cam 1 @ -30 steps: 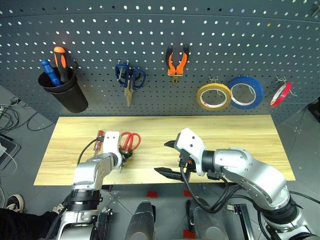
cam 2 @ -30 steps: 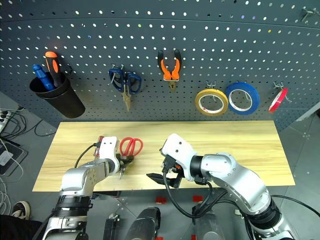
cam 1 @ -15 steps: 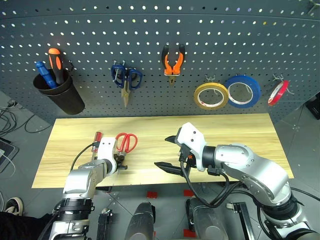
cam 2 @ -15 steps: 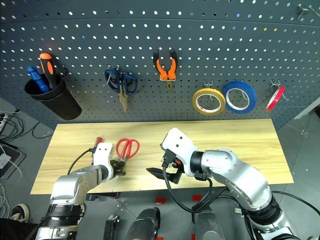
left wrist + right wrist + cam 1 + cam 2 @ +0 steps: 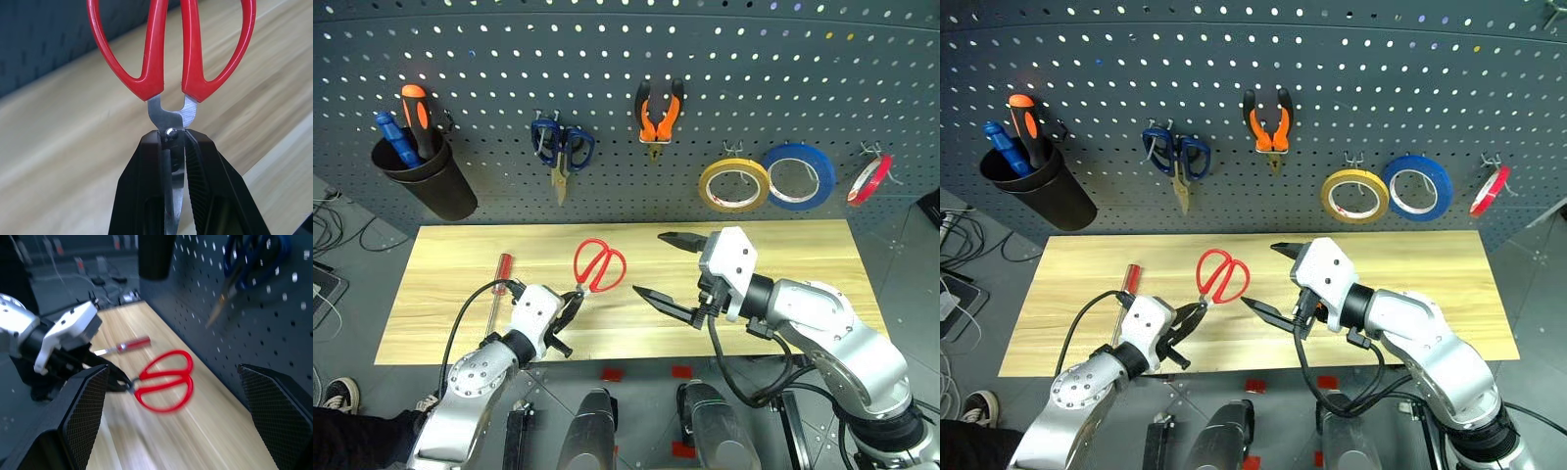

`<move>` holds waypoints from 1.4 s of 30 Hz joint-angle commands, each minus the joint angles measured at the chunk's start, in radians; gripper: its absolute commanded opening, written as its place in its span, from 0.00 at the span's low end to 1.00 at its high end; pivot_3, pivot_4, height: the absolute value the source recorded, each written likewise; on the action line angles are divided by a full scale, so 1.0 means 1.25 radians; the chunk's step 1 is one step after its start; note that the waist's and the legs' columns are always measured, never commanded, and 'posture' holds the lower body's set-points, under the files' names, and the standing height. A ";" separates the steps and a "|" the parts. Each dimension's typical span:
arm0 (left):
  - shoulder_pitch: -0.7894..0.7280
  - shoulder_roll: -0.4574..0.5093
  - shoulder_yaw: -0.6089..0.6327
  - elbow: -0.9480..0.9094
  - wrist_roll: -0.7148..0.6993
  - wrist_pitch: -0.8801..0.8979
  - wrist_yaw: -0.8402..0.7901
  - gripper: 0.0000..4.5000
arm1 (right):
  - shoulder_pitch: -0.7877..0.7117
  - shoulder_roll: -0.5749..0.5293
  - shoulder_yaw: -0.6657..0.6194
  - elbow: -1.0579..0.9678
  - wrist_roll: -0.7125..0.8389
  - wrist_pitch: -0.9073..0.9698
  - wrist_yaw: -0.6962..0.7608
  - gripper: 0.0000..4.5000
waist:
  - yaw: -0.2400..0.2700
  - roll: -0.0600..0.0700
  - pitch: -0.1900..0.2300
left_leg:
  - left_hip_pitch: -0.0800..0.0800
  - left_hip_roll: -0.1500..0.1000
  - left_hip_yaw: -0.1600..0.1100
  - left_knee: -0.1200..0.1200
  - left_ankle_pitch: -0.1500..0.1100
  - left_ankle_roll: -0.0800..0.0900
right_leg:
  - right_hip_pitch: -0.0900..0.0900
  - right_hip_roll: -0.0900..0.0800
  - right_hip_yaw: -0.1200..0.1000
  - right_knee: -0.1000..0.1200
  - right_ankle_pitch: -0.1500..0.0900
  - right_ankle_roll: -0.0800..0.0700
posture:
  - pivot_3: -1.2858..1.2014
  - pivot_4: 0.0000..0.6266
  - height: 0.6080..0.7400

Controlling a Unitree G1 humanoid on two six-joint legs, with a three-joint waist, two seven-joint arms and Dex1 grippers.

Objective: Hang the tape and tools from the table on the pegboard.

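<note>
The left gripper (image 5: 570, 311) is pinching the red-handled scissors (image 5: 597, 266) by the blades, holding them above the table (image 5: 783, 253) with the handles toward the pegboard (image 5: 607, 78), while the small screwdriver (image 5: 497, 278) is lying on the wood just beside it. The right gripper (image 5: 668, 269) is hovering nearby with its fingers spread wide and nothing between them. On the board, blue-handled scissors (image 5: 560, 152), pliers (image 5: 659, 116), a yellow roll (image 5: 733, 185), a blue roll (image 5: 796, 177) and the red tape (image 5: 868, 180) are hanging from hooks, and a black cup (image 5: 427, 179) is holding larger screwdrivers; no writing is showing clearly enough to read.

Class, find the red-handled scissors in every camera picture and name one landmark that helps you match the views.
Left eye view: red-handled scissors above the light wooden table's middle, blades in the shut left gripper.
Right eye view: just left of centre.
Left wrist view: handles fill the top centre.
Right wrist view: lower middle.
Shared landmark: the small red-handled screwdriver lying beside them.
</note>
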 commanded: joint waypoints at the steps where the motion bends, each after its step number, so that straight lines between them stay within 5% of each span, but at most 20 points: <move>1: 0.015 0.012 0.027 -0.072 0.056 -0.136 0.020 0.07 | -0.004 0.018 -0.041 -0.034 0.066 -0.018 0.016 1.00 | 0.000 0.000 0.000 | 0.000 0.000 0.000 0.000 0.000 0.000 | 0.000 0.000 0.000 0.000 0.000 0.000 | 0.49 0.53 1.00; 7: -0.038 0.008 0.103 -0.103 0.085 -0.196 0.073 0.07 | -0.018 0.026 -0.062 -0.024 0.119 -0.015 0.026 1.00 | 0.000 0.001 0.000 | 0.000 0.000 0.001 0.000 0.000 0.001 | 0.000 0.001 -0.001 0.001 0.001 0.000 | 0.50 0.52 1.00; 18: -0.043 -0.037 0.200 -0.260 0.048 -0.013 0.132 0.07 | -0.075 0.021 -0.074 0.003 0.158 -0.002 0.030 1.00 | -0.001 0.000 0.000 | 0.000 0.000 0.001 0.000 0.001 0.001 | 0.000 0.001 -0.001 0.000 0.001 0.000 | 0.51 0.48 1.00; 42: -0.139 -0.107 0.129 -0.194 0.098 0.075 0.197 0.07 | -0.071 0.013 -0.067 0.048 0.136 -0.049 0.045 1.00 | 0.002 0.000 0.000 | -0.001 -0.001 0.003 0.002 0.003 -0.001 | 0.000 0.002 -0.003 0.001 0.002 0.001 | 0.51 0.48 1.00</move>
